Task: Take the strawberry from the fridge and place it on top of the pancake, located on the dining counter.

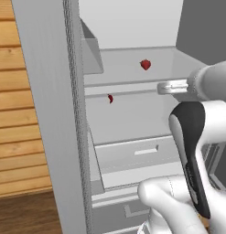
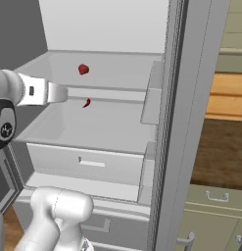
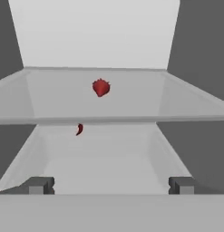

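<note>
The fridge (image 1: 45, 114) stands open, its white shelves facing me. The red strawberry (image 1: 145, 64) (image 2: 83, 69) (image 3: 100, 87) lies on the upper glass shelf, towards the back. My gripper (image 1: 167, 87) (image 2: 56, 93) (image 3: 111, 186) hovers in front of that shelf's front edge. It is open with nothing between its fingers and is well short of the strawberry. In the hand view the strawberry sits above and slightly left of the midpoint between the fingertips. The pancake and the dining counter are out of view.
A small curved dark-red item (image 1: 110, 98) (image 2: 86, 102) (image 3: 79, 129) lies on the shelf below. A drawer (image 2: 88, 164) sits under that shelf. The open door (image 2: 191, 122) with its bins flanks the right side, and a pale green cabinet (image 2: 215, 211) stands beyond it.
</note>
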